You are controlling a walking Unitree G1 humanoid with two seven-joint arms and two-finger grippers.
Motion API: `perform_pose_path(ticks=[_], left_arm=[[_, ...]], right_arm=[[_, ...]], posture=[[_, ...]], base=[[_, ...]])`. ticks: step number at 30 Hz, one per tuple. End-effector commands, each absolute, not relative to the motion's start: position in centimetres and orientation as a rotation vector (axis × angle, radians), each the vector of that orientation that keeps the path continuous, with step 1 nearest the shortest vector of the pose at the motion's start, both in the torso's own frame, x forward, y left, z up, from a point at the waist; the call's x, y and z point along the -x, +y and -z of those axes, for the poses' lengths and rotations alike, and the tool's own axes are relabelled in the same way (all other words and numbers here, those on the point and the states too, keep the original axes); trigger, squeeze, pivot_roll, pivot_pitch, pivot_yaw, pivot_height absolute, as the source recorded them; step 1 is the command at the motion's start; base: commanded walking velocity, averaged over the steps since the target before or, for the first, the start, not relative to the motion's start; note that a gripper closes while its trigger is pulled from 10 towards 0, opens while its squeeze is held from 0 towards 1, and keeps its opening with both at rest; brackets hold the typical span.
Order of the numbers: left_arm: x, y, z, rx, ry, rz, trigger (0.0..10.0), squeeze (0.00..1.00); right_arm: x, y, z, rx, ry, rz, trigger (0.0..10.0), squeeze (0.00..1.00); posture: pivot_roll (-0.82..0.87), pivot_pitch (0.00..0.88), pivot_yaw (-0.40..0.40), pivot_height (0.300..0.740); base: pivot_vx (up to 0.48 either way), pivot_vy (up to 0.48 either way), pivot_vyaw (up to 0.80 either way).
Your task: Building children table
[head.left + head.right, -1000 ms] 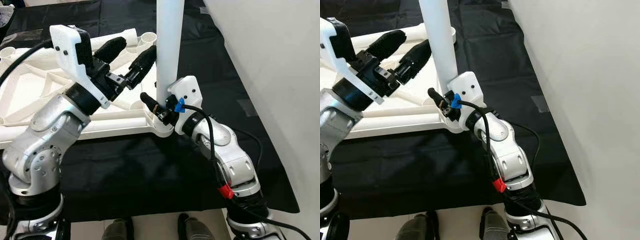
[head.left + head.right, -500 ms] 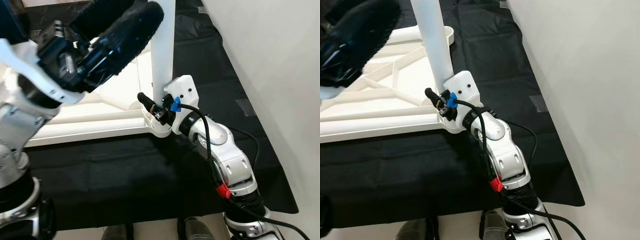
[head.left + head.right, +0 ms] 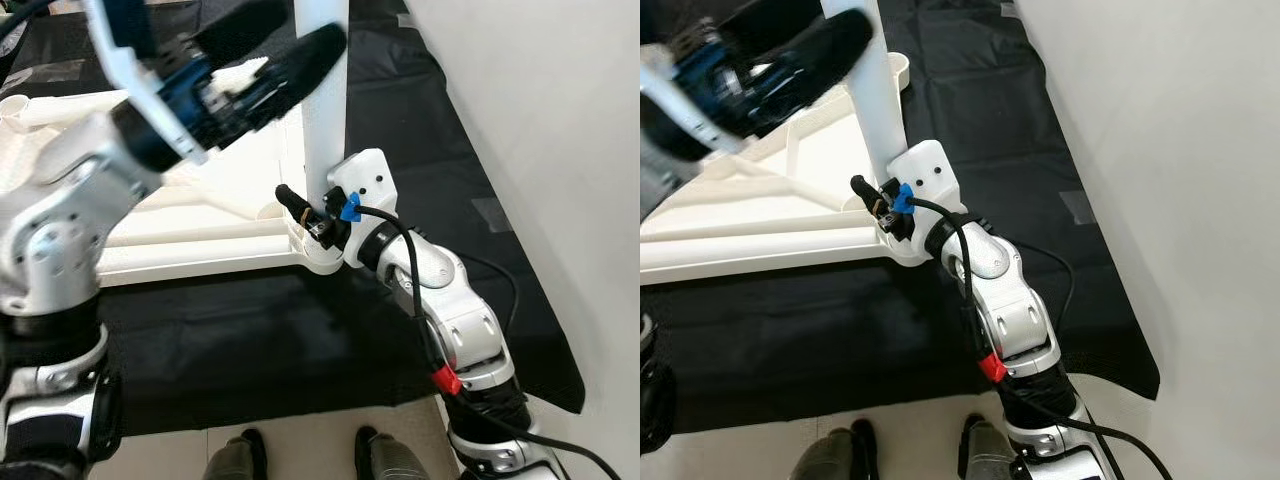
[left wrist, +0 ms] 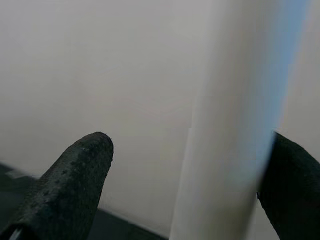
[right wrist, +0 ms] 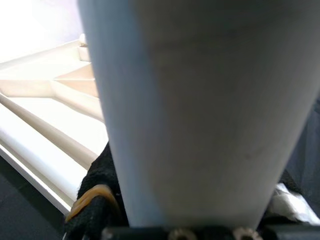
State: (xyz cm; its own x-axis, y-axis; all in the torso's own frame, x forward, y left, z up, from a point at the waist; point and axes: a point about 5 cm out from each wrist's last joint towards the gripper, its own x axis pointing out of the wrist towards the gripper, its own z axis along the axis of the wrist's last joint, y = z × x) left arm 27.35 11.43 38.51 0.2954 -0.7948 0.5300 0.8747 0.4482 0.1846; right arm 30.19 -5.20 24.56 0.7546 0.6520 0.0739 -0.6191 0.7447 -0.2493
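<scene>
Since half a second ago the left gripper [image 3: 275,60] has pulled away from the camera and now reaches toward the white table leg [image 3: 322,120], while the right gripper [image 3: 305,212] has kept its grip at the leg's base.

From the left eye, the leg stands upright in the near right corner socket of the white tabletop [image 3: 215,225], which lies upside down on a black floor cloth [image 3: 300,340]. The right gripper is clamped around the foot of the leg just above the socket, one black finger jutting out to the left. The left gripper, blurred, has its fingers spread, the lower one touching or just beside the leg higher up.

From the right eye, the same leg [image 3: 868,90] rises out of frame, with a pale wall [image 3: 1160,150] to the right and a person's feet [image 3: 985,455] at the near edge.

At the left wrist, two black fingers [image 4: 70,185] stand wide apart with the leg [image 4: 225,150] between them, close to one finger.

At the right wrist, the leg [image 5: 200,110] sits between the closed fingers [image 5: 95,205], the tabletop's ribs [image 5: 55,115] beyond.
</scene>
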Motion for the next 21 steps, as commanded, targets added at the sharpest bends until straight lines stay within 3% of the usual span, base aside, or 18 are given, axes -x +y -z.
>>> perform_pose_path(ticks=[1, 4, 5, 6, 7, 21], left_arm=[[-27.9, 10.0, -38.5, 0.141, -0.589, 1.181, 10.0, 0.0], [-28.3, 9.0, -38.8, 0.147, -0.576, 1.22, 10.0, 0.0], [-28.6, 8.7, -38.9, 0.149, -0.569, 1.236, 2.0, 0.0], [-28.6, 8.7, -38.9, 0.149, -0.569, 1.236, 2.0, 0.0], [-28.6, 8.6, -38.8, 0.136, -0.566, 1.265, 0.0, 0.0], [-28.3, 8.7, -37.7, 0.066, -0.549, 1.302, 0.0, 0.0]], right_arm=[[-30.2, -5.0, -21.1, 0.195, 0.025, -0.721, 10.0, 0.0], [-30.1, -5.0, -21.2, 0.192, 0.023, -0.722, 10.0, 0.0], [-30.1, -5.0, -21.2, 0.191, 0.022, -0.721, 10.0, 0.0], [-30.1, -5.0, -21.2, 0.191, 0.022, -0.721, 10.0, 0.0], [-30.1, -5.0, -21.2, 0.188, 0.022, -0.719, 10.0, 0.0], [-30.1, -5.0, -21.5, 0.18, 0.013, -0.718, 10.0, 0.0]], posture=[[0.0, 0.292, 0.025, 0.74], [0.0, 0.293, 0.029, 0.74], [0.0, 0.293, 0.031, 0.74], [0.0, 0.293, 0.031, 0.74], [0.0, 0.293, 0.032, 0.74], [0.0, 0.298, 0.033, 0.74]], base=[[0.0, 0.0, 0.0], [0.0, 0.0, 0.0], [0.0, 0.0, 0.0], [0.0, 0.0, 0.0], [0.0, 0.0, 0.0], [0.0, 0.0, 0.0]])
